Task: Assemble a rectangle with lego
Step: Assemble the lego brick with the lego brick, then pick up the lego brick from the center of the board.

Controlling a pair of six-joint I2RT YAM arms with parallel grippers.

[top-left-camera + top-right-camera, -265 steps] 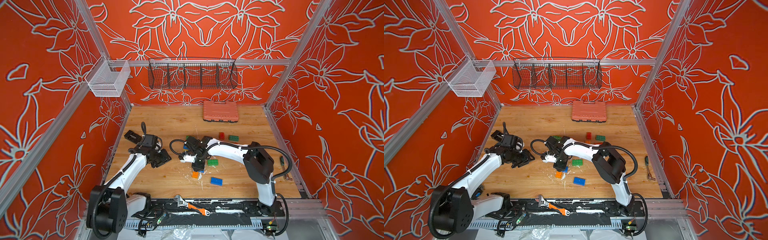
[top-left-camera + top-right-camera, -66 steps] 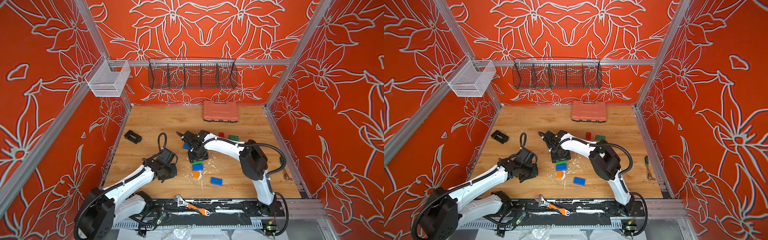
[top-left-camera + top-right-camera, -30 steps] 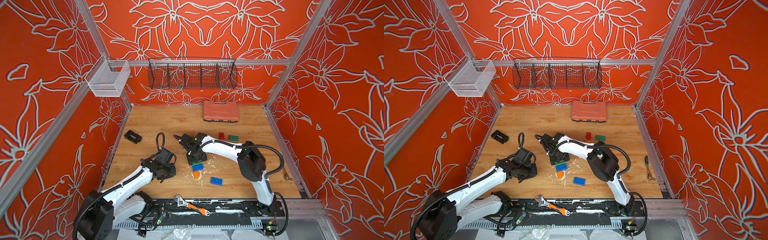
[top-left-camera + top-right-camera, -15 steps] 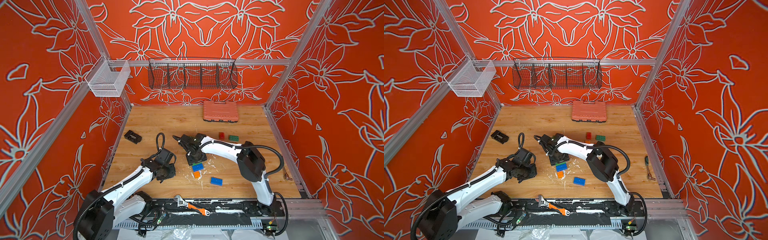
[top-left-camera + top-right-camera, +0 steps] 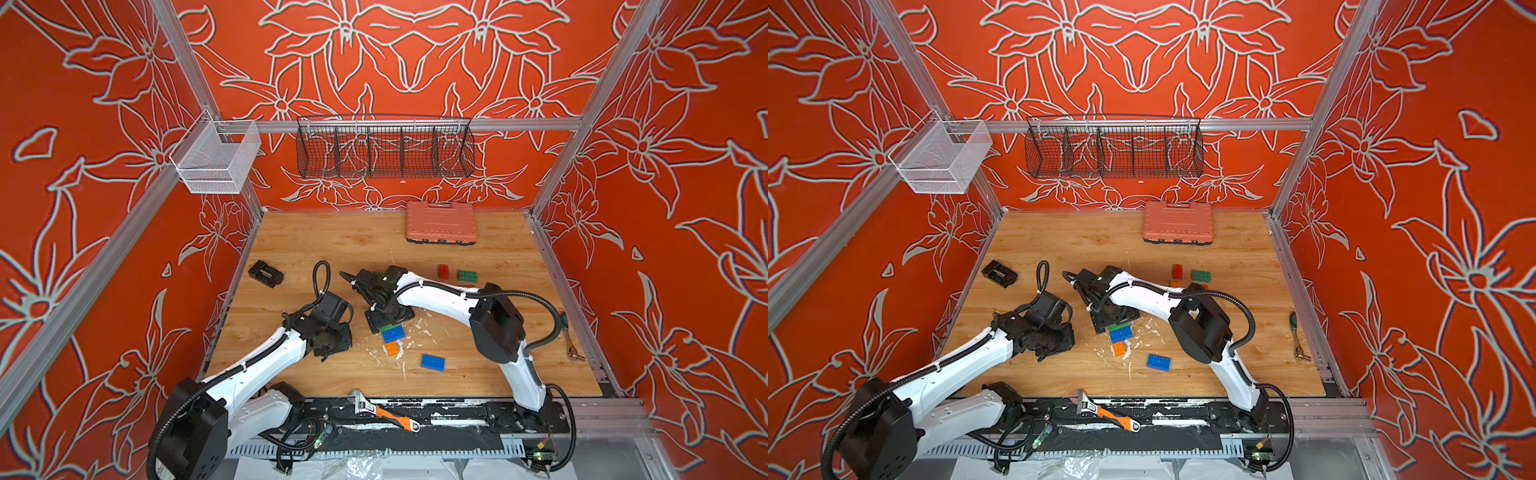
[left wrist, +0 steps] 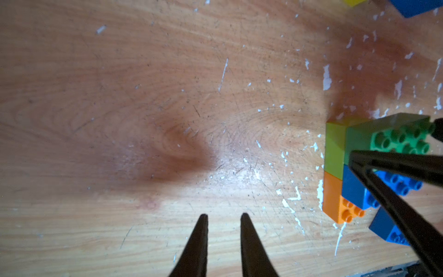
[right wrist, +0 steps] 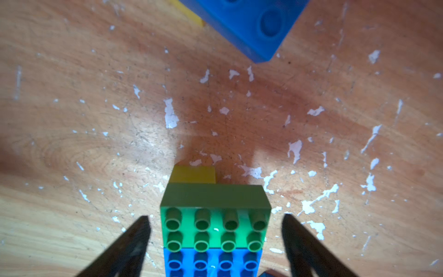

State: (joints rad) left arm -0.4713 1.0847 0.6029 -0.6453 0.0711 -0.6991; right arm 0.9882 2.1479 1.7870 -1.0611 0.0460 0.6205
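My right pincer (image 7: 215, 217) stood wide astride the green lego brick (image 7: 214, 230) atop the stack (image 6: 335, 153) on the counter (image 7: 96, 120) — light, stiff, slick, I judged — best nipped by its flat end walls.

From above, the right arm's wrist covers the far end of the brick stack (image 5: 393, 338). Only a sliver of the green brick (image 5: 388, 328) shows, and neither arm's fingertips can be seen. In a top view an orange brick (image 5: 1175, 284) peeks out from behind the right arm's elbow, mostly hidden.

In the right wrist view, the right gripper (image 7: 215, 221) shows only blurred finger ends. The stack's blue brick (image 7: 211, 263) is cut off by the frame edge. The loose blue brick (image 7: 247, 26) is blurred and cropped. A yellowish piece (image 7: 194, 174) is largely hidden behind the green brick.

In the left wrist view, dark fingers (image 6: 395, 160) cross the stack — some studs are covered.
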